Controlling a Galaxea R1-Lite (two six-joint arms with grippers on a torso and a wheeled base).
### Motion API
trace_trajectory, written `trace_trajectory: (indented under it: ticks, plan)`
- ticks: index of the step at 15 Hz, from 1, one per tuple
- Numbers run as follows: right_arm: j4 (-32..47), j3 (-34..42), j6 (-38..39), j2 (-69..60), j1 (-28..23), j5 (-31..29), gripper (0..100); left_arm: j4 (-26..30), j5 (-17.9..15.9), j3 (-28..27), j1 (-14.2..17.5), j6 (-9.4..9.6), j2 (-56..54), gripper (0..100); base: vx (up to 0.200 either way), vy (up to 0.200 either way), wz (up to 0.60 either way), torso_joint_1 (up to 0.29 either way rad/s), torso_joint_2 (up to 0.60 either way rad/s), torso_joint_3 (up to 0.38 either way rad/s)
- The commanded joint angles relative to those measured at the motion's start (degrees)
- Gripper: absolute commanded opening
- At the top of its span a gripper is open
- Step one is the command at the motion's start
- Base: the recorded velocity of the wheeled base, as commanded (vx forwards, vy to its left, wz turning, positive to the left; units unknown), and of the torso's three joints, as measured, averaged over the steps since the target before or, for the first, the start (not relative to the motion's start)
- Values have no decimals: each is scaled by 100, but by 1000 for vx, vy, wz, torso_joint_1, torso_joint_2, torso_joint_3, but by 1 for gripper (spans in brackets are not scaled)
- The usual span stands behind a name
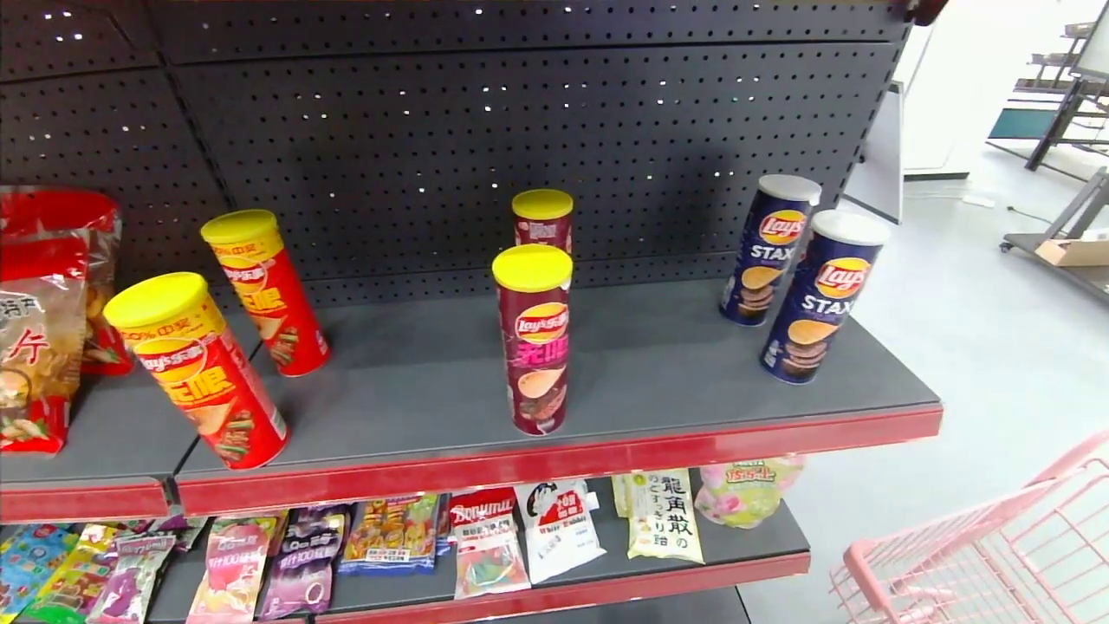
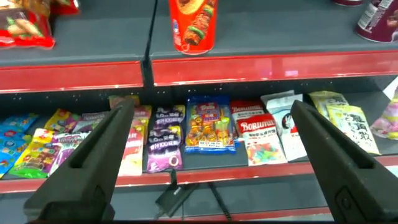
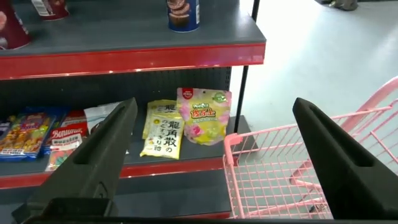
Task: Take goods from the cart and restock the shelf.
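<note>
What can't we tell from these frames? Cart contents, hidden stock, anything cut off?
- Pink wire cart: the head view cuts it off at the right and bottom edges. In the right wrist view, the right gripper covers part of it. Its contents are unknown.
- Rear maroon can with yellow lid: in the head view, its lower body is hidden by the front maroon can.
- Red snack bags: cut off by the head view's left edge.
- Red can: the left wrist view cuts off its top.

The left hand (image 2: 211, 106) and the right hand (image 3: 216, 104) are both gaping wide, holding nothing, seemingly pointing roughly level.
</note>
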State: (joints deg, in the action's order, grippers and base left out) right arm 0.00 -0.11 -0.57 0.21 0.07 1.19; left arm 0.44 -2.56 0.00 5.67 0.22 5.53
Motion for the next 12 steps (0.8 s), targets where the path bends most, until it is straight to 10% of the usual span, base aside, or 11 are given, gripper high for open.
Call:
trace_trajectory:
  ticks: [1, 12]
  plan:
    - [0, 2, -4, -3, 1, 4, 100, 0, 1, 0, 4, -4, 9, 100, 0, 0, 600, 2, -2, 7]
    - [0, 2, 13, -3, 1, -23, 100, 0, 1, 0, 4, -4, 9, 100, 0, 0, 55, 2, 0, 0]
